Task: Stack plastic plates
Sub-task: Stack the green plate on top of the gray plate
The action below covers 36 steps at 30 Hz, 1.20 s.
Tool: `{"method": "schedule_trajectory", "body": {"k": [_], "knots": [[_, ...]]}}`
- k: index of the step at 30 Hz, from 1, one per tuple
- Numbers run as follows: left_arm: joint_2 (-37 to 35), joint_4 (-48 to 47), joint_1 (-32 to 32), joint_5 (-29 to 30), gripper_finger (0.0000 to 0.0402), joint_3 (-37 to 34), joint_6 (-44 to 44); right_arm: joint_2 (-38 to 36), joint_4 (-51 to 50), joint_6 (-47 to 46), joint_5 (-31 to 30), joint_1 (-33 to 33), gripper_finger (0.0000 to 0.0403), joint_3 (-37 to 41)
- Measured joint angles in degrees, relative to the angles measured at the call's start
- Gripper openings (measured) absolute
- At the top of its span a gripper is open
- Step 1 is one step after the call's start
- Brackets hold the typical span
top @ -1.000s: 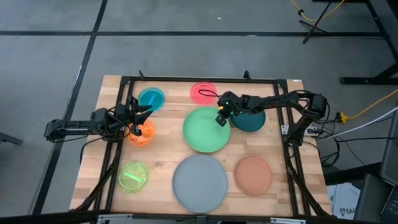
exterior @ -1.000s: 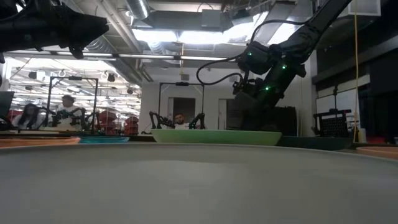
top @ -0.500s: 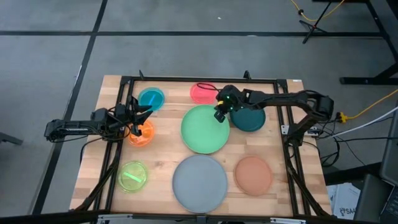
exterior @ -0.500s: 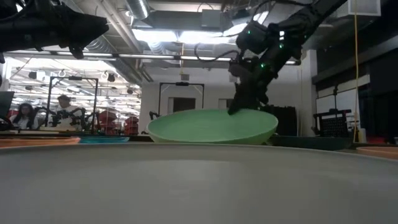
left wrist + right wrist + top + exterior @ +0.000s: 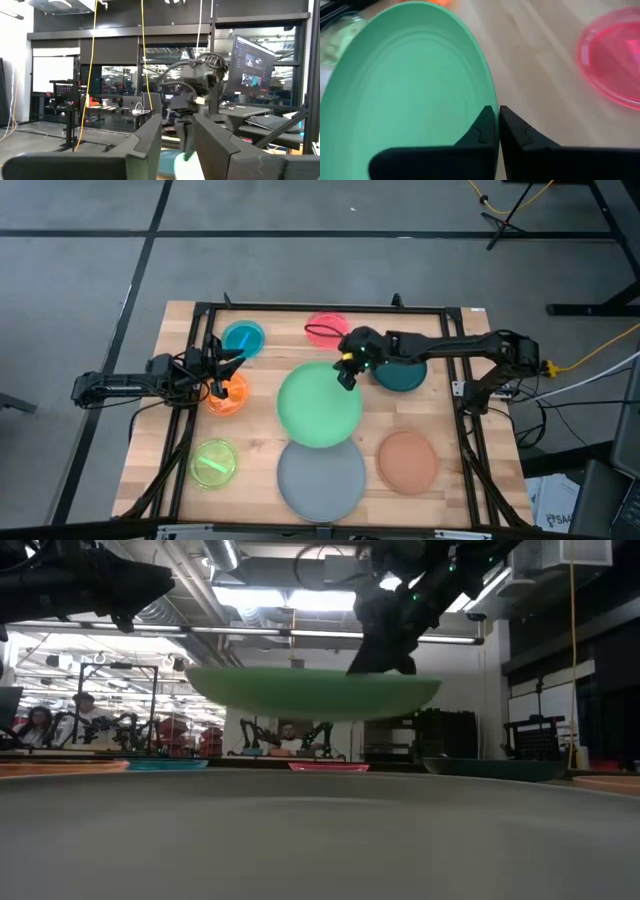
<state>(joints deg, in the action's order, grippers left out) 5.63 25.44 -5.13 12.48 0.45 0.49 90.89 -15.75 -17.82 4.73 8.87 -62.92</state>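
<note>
My right gripper [image 5: 347,370] is shut on the large light green plate [image 5: 320,405], which hangs in the air in the low view [image 5: 310,695]. From above, the plate's near edge overlaps the far edge of the large grey plate [image 5: 320,473]. My left gripper [image 5: 222,370] hovers open above the small orange plate [image 5: 228,395]; its fingers stand apart in the left wrist view [image 5: 177,120]. The terracotta plate [image 5: 407,460], dark teal plate [image 5: 402,373], pink plate [image 5: 325,330], blue plate [image 5: 243,338] and lime plate [image 5: 213,463] lie flat on the table. My right gripper pinches the green plate's rim [image 5: 489,97] between its two fingers [image 5: 485,125], at the plate's far-right edge. The fingers come from above, slanting down from the right. The plate is lifted clear of the table and sits about level [image 5: 310,695].
A black frame [image 5: 320,307] runs round the wooden table top. Bare wood [image 5: 262,420] shows between the orange, lime and grey plates. People sit at benches in the room behind, seen in the low view [image 5: 100,715].
My right gripper has risen and moved toward the table's left and near edges, carrying the green plate. The plate lay flat on the table, then tipped up at its held edge, and now hangs clear, shifted toward the grey plate.
</note>
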Motion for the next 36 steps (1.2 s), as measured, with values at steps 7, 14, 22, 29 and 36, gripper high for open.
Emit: {"method": "schedule_trajectory", "body": {"k": [7, 14, 22, 29, 36], "knots": [[-0.01, -0.41, 0.0, -0.14, 0.0103, 0.0, -1.77, 0.05, -0.29, -2.54, 0.3, -8.64, 0.0, -0.06], [-0.01, -0.51, 0.0, -0.14, 0.0103, 0.0, -4.9, 2.38, 0.73, -4.55, -1.98, -15.45, 0.0, -0.06], [0.0, -1.17, 0.04, -0.14, 0.0103, 0.0, -4.94, 8.46, 4.87, -5.12, -2.18, -19.5, 0.0, -0.04], [-0.02, -2.33, 0.04, -0.14, 0.0103, 0.0, -4.94, 12.6, 5.81, -5.31, -2.16, -20.24, 0.0, -0.02], [0.0, -2.88, 0.04, -0.14, 0.0103, 0.0, -5.14, 14.46, 5.94, -6.58, -2.16, -20.09, 0.0002, -0.02]]}}
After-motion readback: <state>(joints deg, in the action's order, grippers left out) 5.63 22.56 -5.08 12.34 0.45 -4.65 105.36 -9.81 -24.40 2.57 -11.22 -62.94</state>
